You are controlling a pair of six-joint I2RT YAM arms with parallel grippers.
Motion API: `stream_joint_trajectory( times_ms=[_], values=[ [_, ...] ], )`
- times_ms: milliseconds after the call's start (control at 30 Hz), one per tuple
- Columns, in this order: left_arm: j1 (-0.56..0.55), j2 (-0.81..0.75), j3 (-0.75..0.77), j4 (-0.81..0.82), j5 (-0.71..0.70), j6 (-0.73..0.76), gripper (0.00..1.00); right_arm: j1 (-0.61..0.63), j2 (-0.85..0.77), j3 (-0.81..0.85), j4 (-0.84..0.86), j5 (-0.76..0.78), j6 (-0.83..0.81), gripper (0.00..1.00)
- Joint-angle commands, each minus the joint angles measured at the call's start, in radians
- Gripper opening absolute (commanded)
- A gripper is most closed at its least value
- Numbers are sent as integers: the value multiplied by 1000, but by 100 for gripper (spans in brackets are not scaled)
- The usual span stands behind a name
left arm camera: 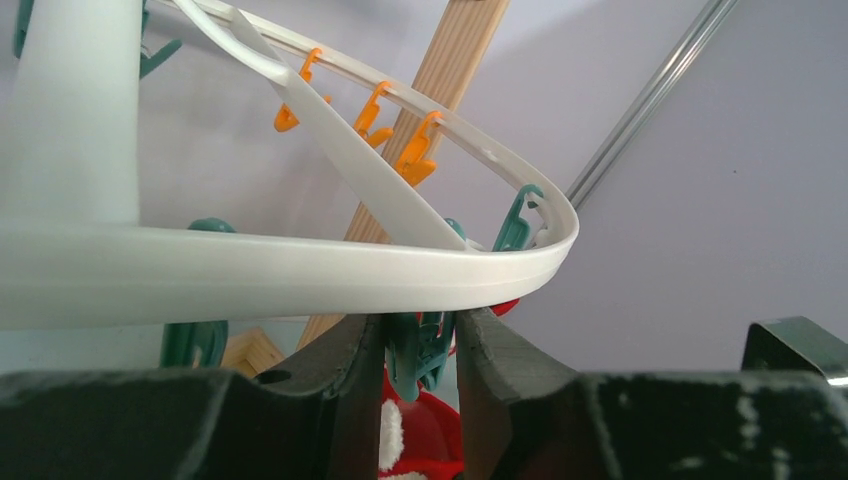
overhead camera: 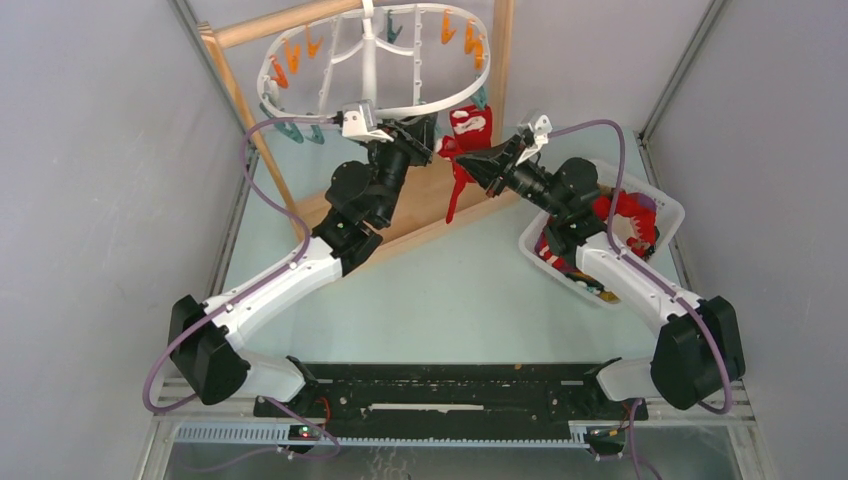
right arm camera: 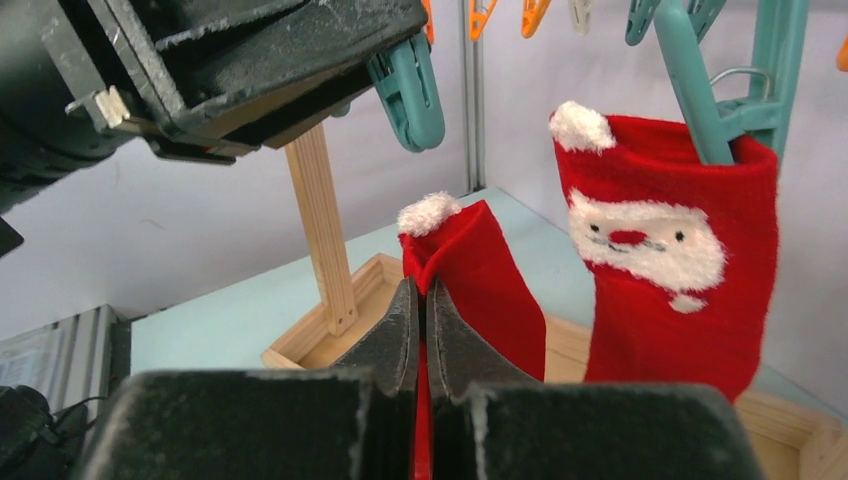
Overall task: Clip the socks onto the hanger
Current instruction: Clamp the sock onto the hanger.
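Note:
The white oval hanger [overhead camera: 375, 60] hangs at the back, with orange and teal clothespins round its rim [left arm camera: 300, 275]. My left gripper [left arm camera: 420, 325] sits just under the near rim, shut on a teal clothespin [left arm camera: 425, 350] that it squeezes between its fingers. My right gripper [right arm camera: 424, 290] is shut on the cuff of a red sock [right arm camera: 490, 285] with a white pom-pom. It holds that sock up just below the squeezed clothespin [right arm camera: 410, 95]. Beside it, a red Santa sock [right arm camera: 660, 280] hangs clipped in another teal clothespin [right arm camera: 700, 100]. From above, the held sock [overhead camera: 455, 195] dangles under the right gripper [overhead camera: 470, 160].
The wooden stand's tray base [overhead camera: 400, 215] lies under both grippers, with its post [right arm camera: 320, 220] close behind the held sock. A white basket [overhead camera: 665, 200] with more socks stands at the right, under the right arm. Grey walls close in on both sides.

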Motion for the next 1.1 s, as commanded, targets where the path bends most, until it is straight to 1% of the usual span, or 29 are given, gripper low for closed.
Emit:
stream_joint_trajectory(
  times_ms=[0,100,333,1067],
  values=[
    [18,-33,32,19,17,-23,11,2,32,77,50,-23,80,0],
    [21,-34,30,18,28,-24,11,-1,59,108,59,-40,117,0],
    [22,-38,29,14,31,-33,11,-4,90,148,63,-30,137,0],
    [20,-29,71,-57,33,-83,10,9,94,159,61,22,74,0]
  ],
)
